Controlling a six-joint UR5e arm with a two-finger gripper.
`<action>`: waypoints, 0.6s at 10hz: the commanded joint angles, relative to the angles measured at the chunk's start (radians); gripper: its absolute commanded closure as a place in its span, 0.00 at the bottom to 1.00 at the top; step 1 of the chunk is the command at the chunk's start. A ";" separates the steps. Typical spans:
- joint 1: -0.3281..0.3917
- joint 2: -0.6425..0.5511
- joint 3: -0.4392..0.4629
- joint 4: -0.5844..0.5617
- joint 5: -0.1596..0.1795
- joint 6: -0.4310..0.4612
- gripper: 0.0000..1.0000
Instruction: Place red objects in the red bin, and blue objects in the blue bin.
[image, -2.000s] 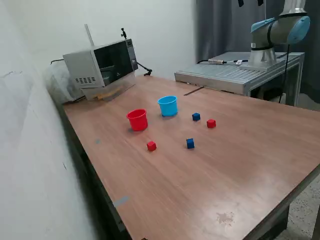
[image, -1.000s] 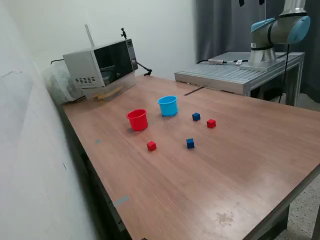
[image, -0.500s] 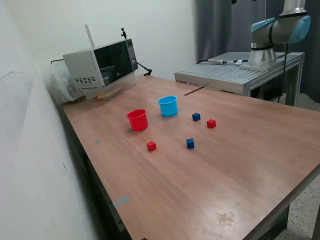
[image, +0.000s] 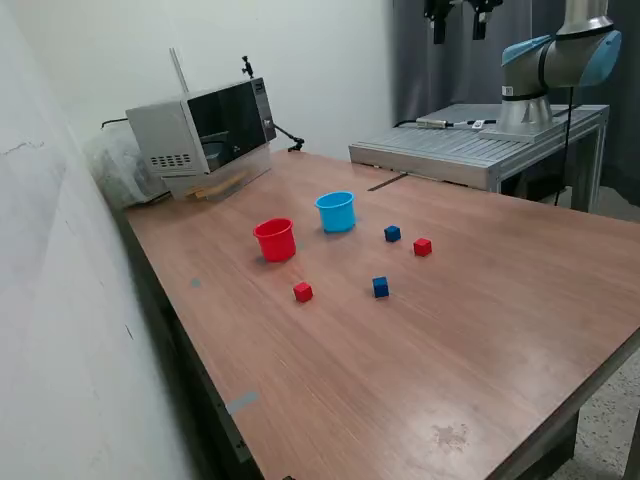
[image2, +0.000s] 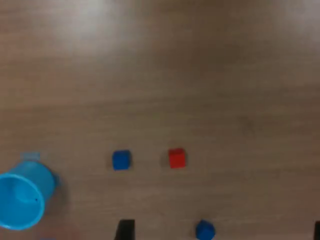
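My gripper hangs high above the far side of the table, open and holding nothing. Its fingers stand wide apart, and two dark fingertips show in the wrist view. On the wooden table stand the red bin and the blue bin, both upright. One blue cube and one red cube lie side by side. A second blue cube and a second red cube lie nearer the front.
A microwave sits at the far corner on the exterior view's left. A grey metal platform carrying the arm's base borders the table at the back right. A white wall runs along the left edge.
The gripper has come down into the exterior view's top edge and shifted toward its left. The cubes and bins have not moved.
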 joint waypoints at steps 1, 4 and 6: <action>-0.009 0.125 0.062 -0.179 -0.002 0.002 0.00; -0.067 0.266 0.142 -0.357 -0.008 -0.008 0.00; -0.087 0.364 0.131 -0.424 -0.028 -0.017 0.00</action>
